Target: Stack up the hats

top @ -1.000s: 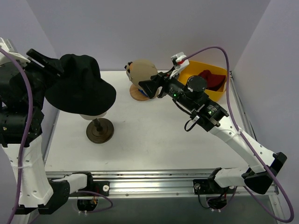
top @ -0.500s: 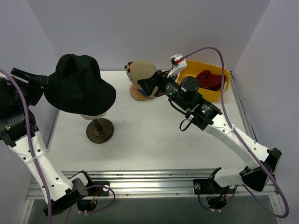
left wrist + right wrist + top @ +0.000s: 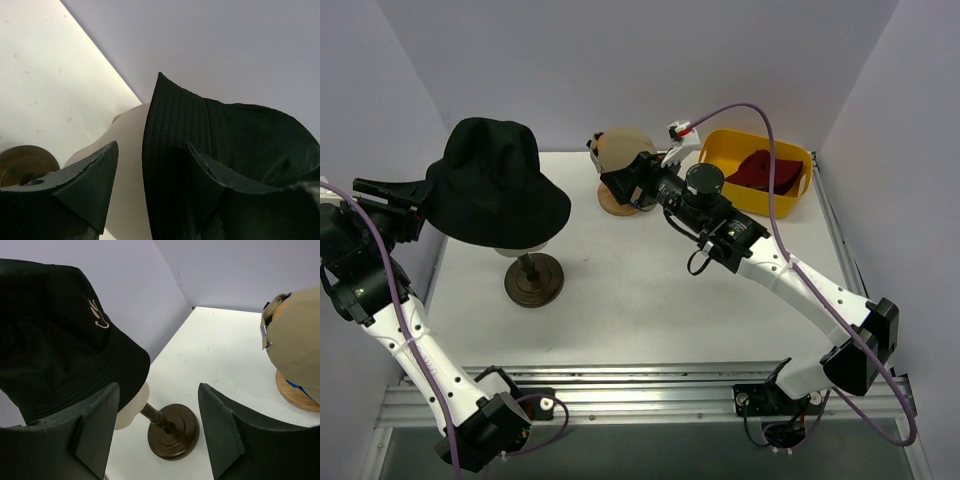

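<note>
Between the fingers of the left gripper (image 3: 152,145), which stand apart and clamp nothing, the brim edge of the black hat (image 3: 240,140) rises just ahead of the tips, nearer the right finger. Its crown spreads off to that side, over the cream head (image 3: 125,165). The right gripper (image 3: 159,386) is parted about as wide and empty, with only table (image 3: 225,350) and the stand (image 3: 172,432) beyond its gap. The tan cap (image 3: 295,335) sits just off its right finger, outside the gap.

The likely step is bringing the right gripper to the black hat. The jaws should swing left until the black hat's brim lies between the fingers, pinch fabric rather than the form beneath, and lift straight off. The red hat (image 3: 765,170) lies well behind the right gripper, in the bin (image 3: 760,136).
</note>
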Controlling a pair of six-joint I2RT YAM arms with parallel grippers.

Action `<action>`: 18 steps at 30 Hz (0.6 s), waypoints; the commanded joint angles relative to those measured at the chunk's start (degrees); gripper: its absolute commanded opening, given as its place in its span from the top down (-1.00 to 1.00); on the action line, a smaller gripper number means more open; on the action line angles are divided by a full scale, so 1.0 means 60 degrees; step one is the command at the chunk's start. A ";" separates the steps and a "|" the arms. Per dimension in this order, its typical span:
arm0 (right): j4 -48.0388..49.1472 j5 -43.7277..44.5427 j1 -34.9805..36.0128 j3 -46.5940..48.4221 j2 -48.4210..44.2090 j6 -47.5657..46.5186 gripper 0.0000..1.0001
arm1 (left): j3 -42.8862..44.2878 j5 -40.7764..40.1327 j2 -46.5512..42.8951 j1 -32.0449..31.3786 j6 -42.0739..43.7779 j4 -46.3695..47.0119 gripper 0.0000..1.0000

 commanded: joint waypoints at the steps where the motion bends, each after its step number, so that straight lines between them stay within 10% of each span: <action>1: 0.1207 -0.0262 0.0103 0.0139 0.0324 0.0342 -0.18 | -0.0270 0.0766 -0.0139 0.0085 -0.0675 0.1496 -0.28; 5: 0.1619 -0.0365 0.0278 0.0315 0.0764 0.0562 -0.14 | -0.0315 0.0883 -0.0153 0.0217 -0.0661 0.1541 -0.19; 18: 0.2321 -0.0292 0.0587 0.0491 0.1673 0.0956 -0.07 | -0.0696 0.0650 -0.0402 0.0393 -0.0193 0.1102 0.95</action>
